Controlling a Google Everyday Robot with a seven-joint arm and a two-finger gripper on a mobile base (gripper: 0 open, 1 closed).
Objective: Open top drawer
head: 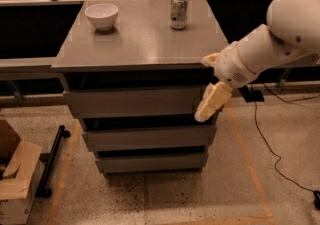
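Note:
The top drawer (135, 101) is the widest grey front of three, directly under the grey cabinet top (140, 44); it looks closed, with a dark gap above it. My gripper (206, 111) hangs from the white arm (265, 49) at the drawer's right end, its cream fingers (212, 100) pointing down-left in front of the panel's right edge. Two narrower drawer fronts (150, 138) sit below.
A white bowl (102, 15) and a metal can (178, 11) stand on the cabinet top. A cardboard box (17, 179) and a black bar (52, 156) lie on the floor at left. A black cable (265, 144) runs over the floor at right.

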